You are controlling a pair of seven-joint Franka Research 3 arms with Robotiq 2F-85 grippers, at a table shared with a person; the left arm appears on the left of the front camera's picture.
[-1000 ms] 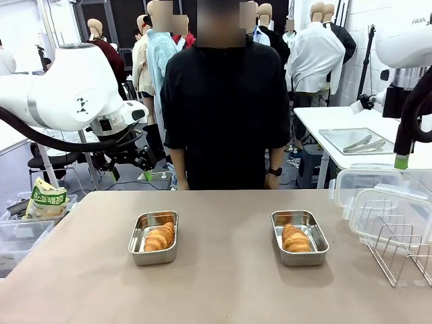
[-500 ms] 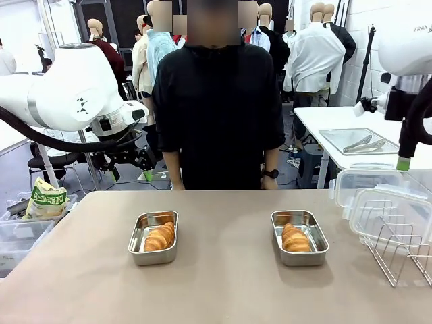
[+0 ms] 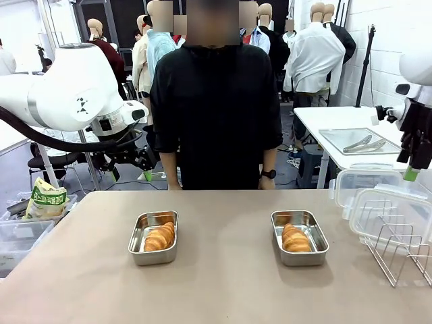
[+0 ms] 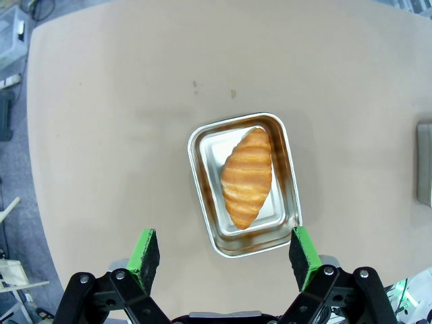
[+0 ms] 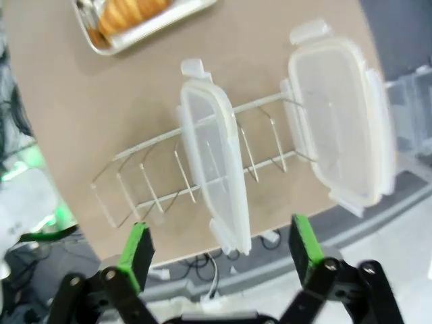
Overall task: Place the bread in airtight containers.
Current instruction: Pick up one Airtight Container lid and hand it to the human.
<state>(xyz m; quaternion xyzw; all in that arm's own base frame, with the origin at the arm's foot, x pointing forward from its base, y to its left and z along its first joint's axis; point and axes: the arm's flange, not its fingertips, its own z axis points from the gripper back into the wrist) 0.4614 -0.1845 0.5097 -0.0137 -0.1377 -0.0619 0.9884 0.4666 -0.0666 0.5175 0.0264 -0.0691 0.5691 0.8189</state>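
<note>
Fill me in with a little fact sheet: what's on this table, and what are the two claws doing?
pans: left pan and right pan, steel, both uncovered
rolls: left roll in the left pan, right roll in the right pan
lids: two, clear, in the wire rack, off the pans
left gripper: open, above the left pan
right gripper: open, above the lids
person: standing at the far side

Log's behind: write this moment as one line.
left gripper open, facing rectangular steel pan holding golden croissant roll | right gripper open above clear plastic lids in wire rack
</note>
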